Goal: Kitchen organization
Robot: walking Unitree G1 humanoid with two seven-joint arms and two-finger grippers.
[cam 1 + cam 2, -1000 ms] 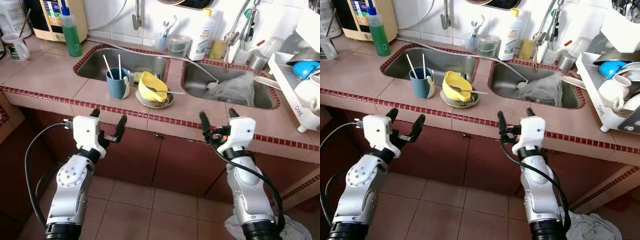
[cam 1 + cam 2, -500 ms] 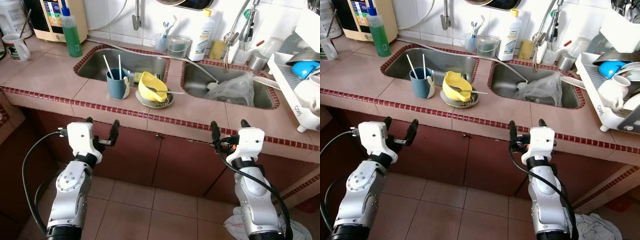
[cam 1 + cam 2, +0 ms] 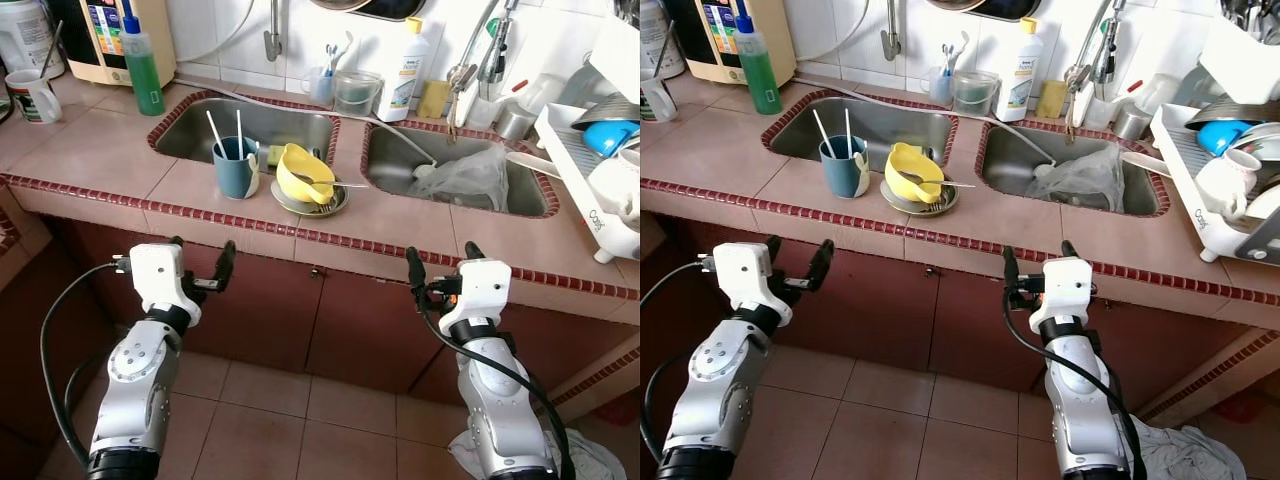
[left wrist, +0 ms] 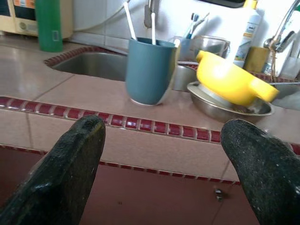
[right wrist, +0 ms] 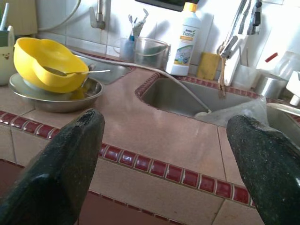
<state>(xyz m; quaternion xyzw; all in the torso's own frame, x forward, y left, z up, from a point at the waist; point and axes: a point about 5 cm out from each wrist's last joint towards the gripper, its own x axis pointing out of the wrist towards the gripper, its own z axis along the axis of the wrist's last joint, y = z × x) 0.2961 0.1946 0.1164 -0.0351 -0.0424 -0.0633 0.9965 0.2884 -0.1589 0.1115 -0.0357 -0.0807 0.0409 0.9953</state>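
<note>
Head: my left gripper and right gripper hang in front of the counter, fingers apart, empty | left wrist: cup beside bowl, ready to reach | right wrist: bowl on plate, near sink.

We see a green soap bottle standing to the left of the left sink, a white bottle by the tiled wall, and terracotta floor tiles below the dark cabinet doors
</note>
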